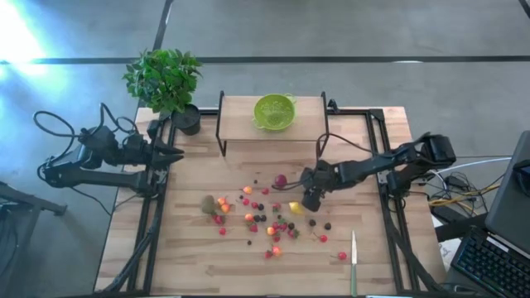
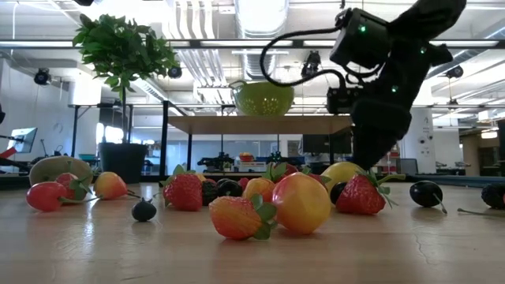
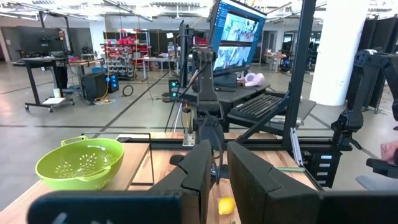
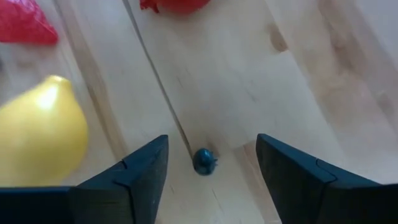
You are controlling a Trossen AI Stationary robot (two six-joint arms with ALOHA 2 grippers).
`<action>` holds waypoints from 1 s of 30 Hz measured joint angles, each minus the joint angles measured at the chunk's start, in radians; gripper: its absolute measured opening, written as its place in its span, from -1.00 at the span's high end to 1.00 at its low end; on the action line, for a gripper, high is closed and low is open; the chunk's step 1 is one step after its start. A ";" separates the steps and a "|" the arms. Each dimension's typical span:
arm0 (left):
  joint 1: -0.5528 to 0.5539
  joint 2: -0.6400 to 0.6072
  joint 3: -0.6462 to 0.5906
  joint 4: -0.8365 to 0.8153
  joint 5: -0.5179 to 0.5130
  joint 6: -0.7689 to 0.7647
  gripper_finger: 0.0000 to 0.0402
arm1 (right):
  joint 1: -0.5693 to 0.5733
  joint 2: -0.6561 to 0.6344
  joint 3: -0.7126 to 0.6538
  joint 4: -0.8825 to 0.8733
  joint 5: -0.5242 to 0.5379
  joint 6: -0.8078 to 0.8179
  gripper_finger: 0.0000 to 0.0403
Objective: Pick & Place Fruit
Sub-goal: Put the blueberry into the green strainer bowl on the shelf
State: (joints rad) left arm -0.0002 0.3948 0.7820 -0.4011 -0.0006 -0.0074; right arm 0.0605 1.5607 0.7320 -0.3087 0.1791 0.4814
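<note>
**Small berry, crowded neighbours**

While the right end effector hangs low over the table with its fingers spread, I see a tiny dark blue berry lying between them, not yet pinched. The yellow lemon sits just beside one finger, so a slight drift could nudge it and scatter nearby fruit. The berry could also roll or squirt free as the fingers close. The left end effector waits slightly open at the table's left edge.

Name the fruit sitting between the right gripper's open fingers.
The tiny dark blue berry. It alone lies on the wood between the right gripper's fingers; the yellow lemon and the red fruits sit outside them.
</note>
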 joint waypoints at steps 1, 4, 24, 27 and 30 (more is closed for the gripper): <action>0.000 0.000 0.000 0.000 0.000 0.000 0.69 | 0.000 0.005 -0.003 0.001 0.000 0.011 -0.13; 0.000 0.000 0.000 0.000 0.000 0.000 0.69 | 0.000 0.010 -0.014 0.004 0.000 0.034 -0.09; -0.001 0.000 0.000 0.000 0.000 0.000 0.69 | 0.001 0.012 -0.040 0.039 -0.001 0.073 0.21; -0.001 0.000 0.000 0.000 0.000 0.000 0.69 | 0.001 0.012 -0.054 0.047 -0.001 0.094 0.26; -0.001 0.000 0.000 0.000 0.000 0.000 0.69 | 0.002 0.010 -0.070 0.072 0.004 0.095 0.31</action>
State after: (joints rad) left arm -0.0010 0.3950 0.7819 -0.4015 -0.0006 -0.0074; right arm 0.0625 1.5707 0.6621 -0.2367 0.1828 0.5766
